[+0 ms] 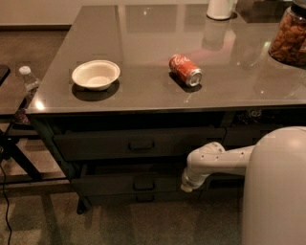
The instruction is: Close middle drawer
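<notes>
The middle drawer (114, 184) is a wide dark grey front with a small centred loop handle (143, 183). It sits under the taller top drawer (138, 143) and above a slim bottom front (138, 197). It stands partly open. My white arm reaches in from the right. Its gripper (185, 186) is at the right end of the middle drawer's front, low and close against it. The finger tips show at the wrist's lower end.
On the grey tabletop (143, 38) are a white bowl (95, 74), a red soda can (185, 70) lying on its side, a jar of snacks (289, 36) and a white container (221, 8). A water bottle (29, 81) stands on a stand at the left. My white body (277, 191) fills the lower right.
</notes>
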